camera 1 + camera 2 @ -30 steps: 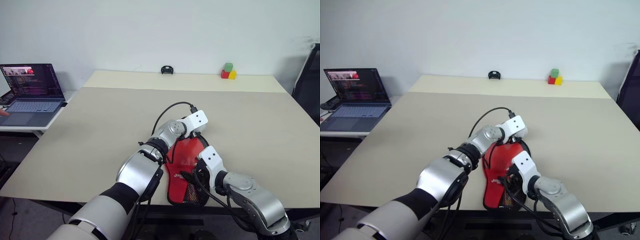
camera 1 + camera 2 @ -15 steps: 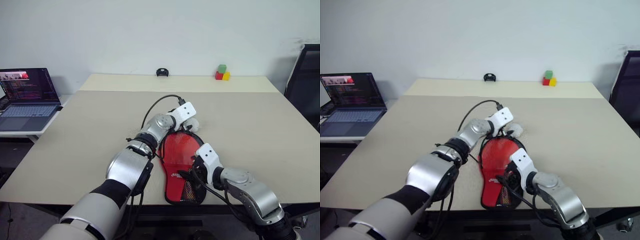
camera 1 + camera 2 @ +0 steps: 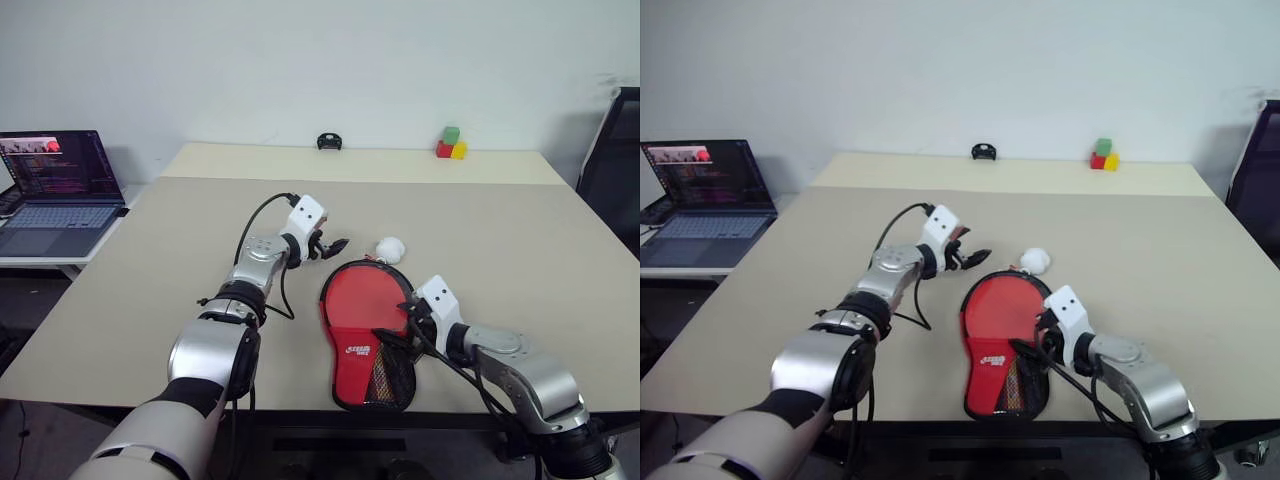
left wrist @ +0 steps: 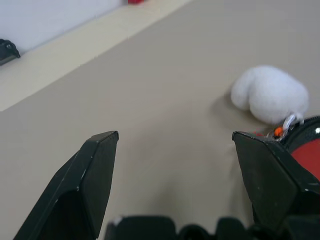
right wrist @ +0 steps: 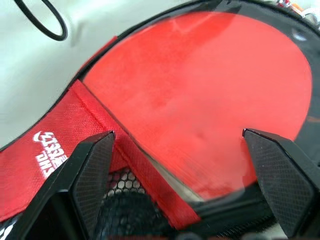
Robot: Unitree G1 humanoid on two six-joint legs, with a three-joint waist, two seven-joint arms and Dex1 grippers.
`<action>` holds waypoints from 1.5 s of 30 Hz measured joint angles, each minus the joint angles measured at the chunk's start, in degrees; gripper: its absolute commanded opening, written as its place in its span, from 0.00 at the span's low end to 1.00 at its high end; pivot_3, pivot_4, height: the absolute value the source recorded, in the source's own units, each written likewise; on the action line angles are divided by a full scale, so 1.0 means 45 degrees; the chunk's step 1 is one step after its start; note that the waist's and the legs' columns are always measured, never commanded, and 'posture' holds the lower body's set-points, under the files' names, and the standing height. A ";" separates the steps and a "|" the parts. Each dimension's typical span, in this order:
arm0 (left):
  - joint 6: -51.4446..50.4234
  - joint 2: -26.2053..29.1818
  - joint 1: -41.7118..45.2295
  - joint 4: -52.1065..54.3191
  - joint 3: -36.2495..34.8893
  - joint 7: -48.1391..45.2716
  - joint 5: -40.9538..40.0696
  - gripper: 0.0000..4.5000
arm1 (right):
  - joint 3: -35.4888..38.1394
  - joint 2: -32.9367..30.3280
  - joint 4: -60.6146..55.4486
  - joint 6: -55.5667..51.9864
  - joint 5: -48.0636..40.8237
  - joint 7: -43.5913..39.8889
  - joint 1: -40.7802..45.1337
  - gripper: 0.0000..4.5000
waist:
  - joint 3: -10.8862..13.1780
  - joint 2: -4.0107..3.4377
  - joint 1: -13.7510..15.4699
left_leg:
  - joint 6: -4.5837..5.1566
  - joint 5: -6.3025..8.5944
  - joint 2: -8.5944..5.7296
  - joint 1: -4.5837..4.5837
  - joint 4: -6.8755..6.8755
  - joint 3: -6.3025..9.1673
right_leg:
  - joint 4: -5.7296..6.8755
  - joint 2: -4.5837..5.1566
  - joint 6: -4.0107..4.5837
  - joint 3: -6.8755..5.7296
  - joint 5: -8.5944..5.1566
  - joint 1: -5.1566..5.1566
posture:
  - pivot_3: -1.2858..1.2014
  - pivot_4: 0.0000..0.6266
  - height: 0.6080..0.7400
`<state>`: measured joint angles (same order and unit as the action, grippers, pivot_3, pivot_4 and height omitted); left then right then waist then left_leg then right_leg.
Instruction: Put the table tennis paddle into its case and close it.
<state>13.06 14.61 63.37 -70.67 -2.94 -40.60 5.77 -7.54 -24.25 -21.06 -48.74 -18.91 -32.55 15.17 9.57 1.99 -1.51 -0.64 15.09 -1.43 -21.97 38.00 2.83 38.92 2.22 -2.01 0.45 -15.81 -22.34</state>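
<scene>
Case (image 3: 366, 340) lies flat at the near edge of the table (image 3: 160, 290), red side up, mesh pocket and white logo toward the robot; paddle (image 5: 210, 95) looks already tucked in, its round red face showing inside the black zipper rim, handle end hidden under the red flap, so judged step = closing the zip; left gripper (image 3: 330, 245) hovers off to the case's left, fingers apart, holding nothing; right gripper (image 3: 408, 322) sits low at the case's right rim, fingers spread wide over the red face, also empty; white ball (image 3: 389, 246) rests just beyond the case's far edge, w/ what may be the zipper pull (image 4: 289, 122) right beside it, too small to be sure; to do it well, imo: pin the case w/ right gripper near the pocket so it can't slide; bring left to the pull, pinch the tab only, not the fabric; drag along the rim in a steady arc; keep clear of the ball; check the paddle edge isn't caught in the teeth.
</scene>
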 measured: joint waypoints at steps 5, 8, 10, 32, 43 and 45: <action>-0.0087 0.0263 -0.1396 0.1422 -0.0101 -0.0171 -0.0555 0.88 | 0.0072 -0.0143 -0.0130 0.0109 -0.0134 -0.0223 0.0373 1.00 | 0.0005 -0.0006 -0.0043 | 0.0000 0.0001 0.0004 0.0003 -0.0004 -0.0001 | -0.0006 0.0002 0.0000 0.0030 0.0000 -0.0002 | 0.52 0.24 1.00; -0.0884 0.0268 -0.2630 0.3085 -0.0239 -0.1048 -0.1386 0.88 | 0.0339 -0.0221 -0.0139 -0.0091 -0.0613 -0.0523 0.0589 1.00 | 0.0024 -0.0010 -0.0033 | -0.0001 0.0001 0.0007 -0.0005 -0.0002 0.0001 | -0.0006 0.0002 0.0002 0.0038 0.0001 -0.0002 | 0.52 0.24 1.00; -0.2012 0.0155 -0.3529 0.5121 -0.0131 -0.2167 -0.2225 0.88 | 0.0659 -0.0562 -0.0298 -0.0523 -0.1159 -0.0797 0.0908 1.00 | 0.0042 -0.0014 -0.0029 | -0.0001 0.0001 0.0005 -0.0014 0.0000 0.0001 | -0.0009 0.0012 0.0003 0.0041 0.0001 -0.0005 | 0.52 0.24 1.00; -0.3611 0.0179 -0.5226 0.8308 0.3319 -0.4137 -0.2102 0.88 | 0.2327 -0.4498 0.0738 -0.0591 -0.1649 -0.2141 0.2702 1.00 | 0.0067 -0.0037 0.0001 | 0.0002 0.0003 0.0015 -0.0001 -0.0003 -0.0007 | -0.0020 0.0021 0.0005 0.0060 -0.0001 0.0005 | 0.52 0.24 1.00; -0.3101 -0.0036 -0.5130 0.7913 0.3251 -0.3819 -0.2069 0.88 | 0.0873 -0.1070 0.6110 0.0624 -0.0511 -0.1398 0.6276 1.00 | 0.0068 -0.0044 -0.0022 | 0.0002 0.0003 0.0018 0.0006 -0.0008 -0.0011 | -0.0016 0.0023 0.0009 0.0065 0.0001 0.0001 | 0.52 0.24 1.00; -0.3140 -0.0036 -0.5219 0.8071 0.3233 -0.3718 -0.2069 0.88 | 0.0862 -0.0291 0.7792 0.1480 -0.0023 -0.1118 0.6909 1.00 | 0.0068 -0.0045 -0.0027 | 0.0002 0.0003 0.0018 0.0006 -0.0009 -0.0013 | -0.0015 0.0024 0.0010 0.0065 0.0001 0.0000 | 0.52 0.24 1.00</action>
<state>-1.07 14.45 39.89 -34.35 11.60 -57.33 -3.54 -3.66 -25.56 14.01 -42.08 -19.01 -37.59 46.26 9.88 1.79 -1.63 -0.63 15.10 -1.35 -21.94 37.96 2.77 38.85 2.33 -1.96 0.74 -15.81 -22.33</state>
